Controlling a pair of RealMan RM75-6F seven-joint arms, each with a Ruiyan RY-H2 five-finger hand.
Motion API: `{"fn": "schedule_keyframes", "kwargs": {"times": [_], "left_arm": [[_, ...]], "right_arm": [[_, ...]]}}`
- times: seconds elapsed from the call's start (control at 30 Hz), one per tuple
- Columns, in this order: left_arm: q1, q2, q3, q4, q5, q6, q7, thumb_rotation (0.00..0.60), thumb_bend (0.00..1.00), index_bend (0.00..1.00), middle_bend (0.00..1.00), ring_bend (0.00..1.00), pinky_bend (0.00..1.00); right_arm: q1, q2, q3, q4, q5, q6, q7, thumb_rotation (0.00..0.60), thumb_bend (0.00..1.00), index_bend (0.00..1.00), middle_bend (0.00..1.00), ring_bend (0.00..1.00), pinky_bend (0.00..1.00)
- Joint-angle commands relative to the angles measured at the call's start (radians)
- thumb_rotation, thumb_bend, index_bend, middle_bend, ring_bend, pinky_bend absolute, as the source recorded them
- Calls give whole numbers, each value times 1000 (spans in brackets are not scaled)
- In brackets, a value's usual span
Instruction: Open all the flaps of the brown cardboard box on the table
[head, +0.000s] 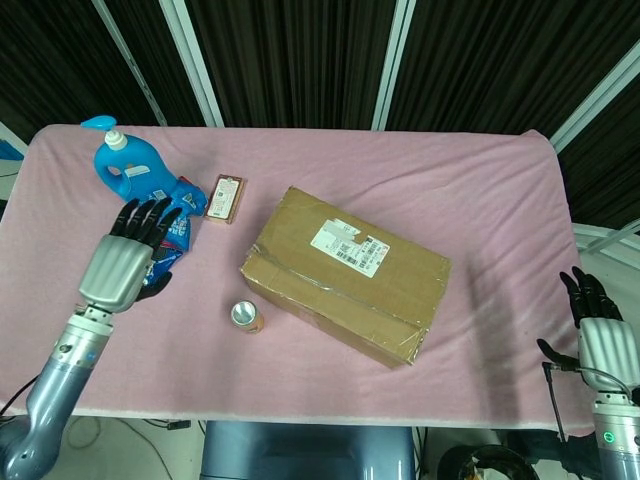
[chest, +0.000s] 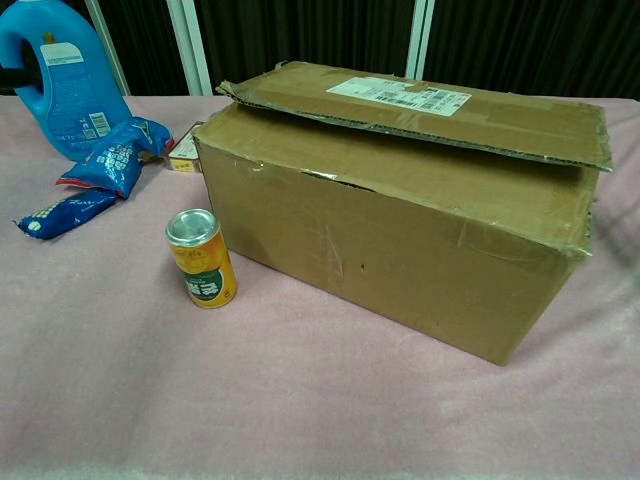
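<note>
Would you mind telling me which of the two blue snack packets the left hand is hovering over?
The lower, darker blue packet, nearest the table's front edge; the left hand covers most of it in the head view. The lighter packet lies beside the blue detergent bottle.

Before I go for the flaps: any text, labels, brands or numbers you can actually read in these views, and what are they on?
No text can be quoted; every print is too small or blurred.
White shipping label on the cardboard box: barcode and lines, unreadable.
Blue detergent bottle: back label, unreadable.
Blue snack packets: print blurred.
Yellow can: green patch, no legible brand.
Small flat box: unreadable.
</note>
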Motion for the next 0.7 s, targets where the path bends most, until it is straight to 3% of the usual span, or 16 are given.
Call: {"fn": "schedule_keyframes", "kwargs": {"times": [0.03,0.7], "left_arm": [[-94,-69,-27,-11,-101,-60,91,600,239,0,0,0,0],[-323,-279,-32,139,-261,-83,224,600,255,0,0,0,0]], "right_arm": [[0,4,5,-3,15,-9,9,600,213,0,0,0,223],[1,13,18,-26,64,-40,40,600,212,0,0,0,223]]}}
